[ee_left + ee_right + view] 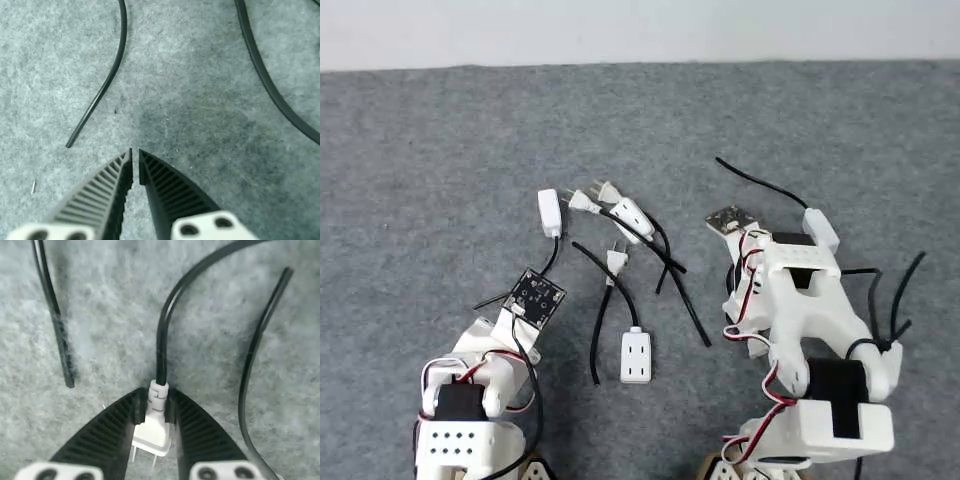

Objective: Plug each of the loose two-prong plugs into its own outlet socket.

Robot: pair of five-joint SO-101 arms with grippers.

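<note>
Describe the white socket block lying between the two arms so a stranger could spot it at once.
On the grey table, find the gap between the left arm and the right arm. A white socket block lies there. Unlike the slimmer white pieces clustered farther out, it is boxy, with dark slots facing up.

White plug (150, 432) clamped; white outlet (636, 357) lies flat.

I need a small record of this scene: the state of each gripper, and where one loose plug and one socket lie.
left gripper: shut, empty, over grey carpet.
right gripper: shut on white two-prong plug with black cord.
loose plug: on carpet, beyond the outlet socket, not touching it.
outlet socket: white, on carpet between the arms, no plug in it.
</note>
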